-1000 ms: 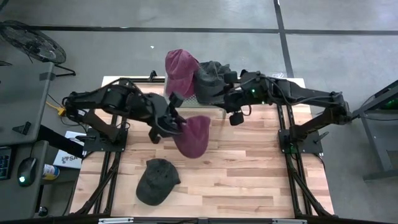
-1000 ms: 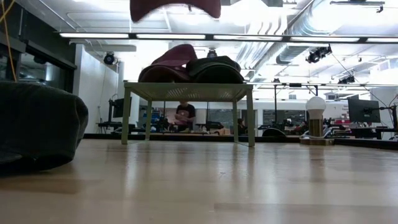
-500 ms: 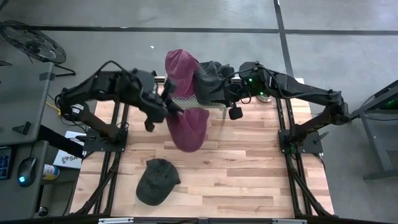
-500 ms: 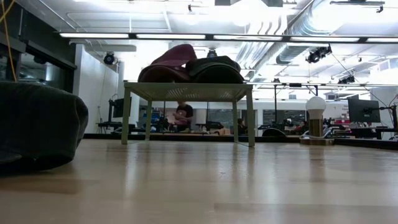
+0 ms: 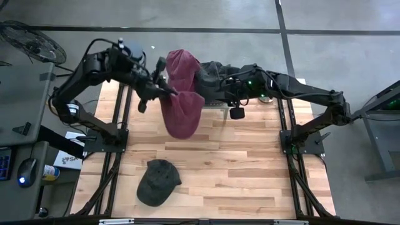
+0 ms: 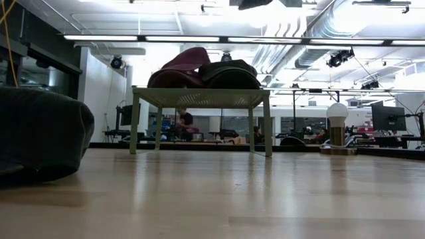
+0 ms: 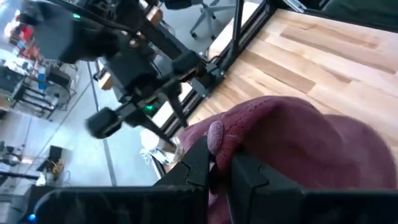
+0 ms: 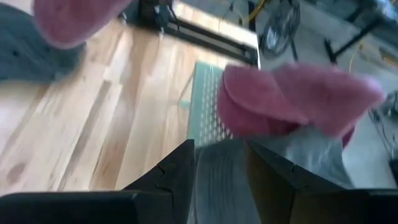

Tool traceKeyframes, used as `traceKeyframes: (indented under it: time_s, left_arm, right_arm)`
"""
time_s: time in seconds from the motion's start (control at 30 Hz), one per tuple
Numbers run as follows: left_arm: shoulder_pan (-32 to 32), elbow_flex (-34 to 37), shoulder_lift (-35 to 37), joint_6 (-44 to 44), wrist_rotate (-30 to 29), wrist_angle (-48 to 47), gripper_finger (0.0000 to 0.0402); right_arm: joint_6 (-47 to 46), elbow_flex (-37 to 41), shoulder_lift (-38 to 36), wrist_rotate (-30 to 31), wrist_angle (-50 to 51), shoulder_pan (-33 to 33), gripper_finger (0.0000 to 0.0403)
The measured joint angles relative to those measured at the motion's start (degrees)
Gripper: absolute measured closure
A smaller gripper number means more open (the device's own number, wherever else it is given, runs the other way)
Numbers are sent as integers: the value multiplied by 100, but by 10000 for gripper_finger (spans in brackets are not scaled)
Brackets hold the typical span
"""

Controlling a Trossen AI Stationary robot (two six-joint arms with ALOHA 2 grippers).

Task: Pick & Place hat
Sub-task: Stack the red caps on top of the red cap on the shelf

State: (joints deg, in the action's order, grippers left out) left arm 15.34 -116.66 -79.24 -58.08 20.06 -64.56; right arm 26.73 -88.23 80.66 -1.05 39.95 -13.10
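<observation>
Maroon hat [image 5: 182, 114] hangs upper-centre of the frame, pinched shut in the left gripper [image 5: 167, 93], seemingly bound for the rack [image 8: 208, 112]. Right gripper [image 5: 220, 89] hovers above a grey hat [image 5: 211, 74], half-open.

Maroon hat [image 7: 298, 149] in left hand [image 7: 221, 171]
</observation>
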Motion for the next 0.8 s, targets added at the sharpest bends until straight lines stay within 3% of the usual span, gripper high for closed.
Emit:
traceKeyframes:
  time_s: [0.6,0.8]
  left_arm:
    - [2653,-2,-62,-1416,2419,8,381]
    - [3304,-2,-367,-1687,2872,13,381]
  right_arm:
    - [-773,0,-2,604,793,0,272]
    - [-871,0,-2,696,797,0,272]
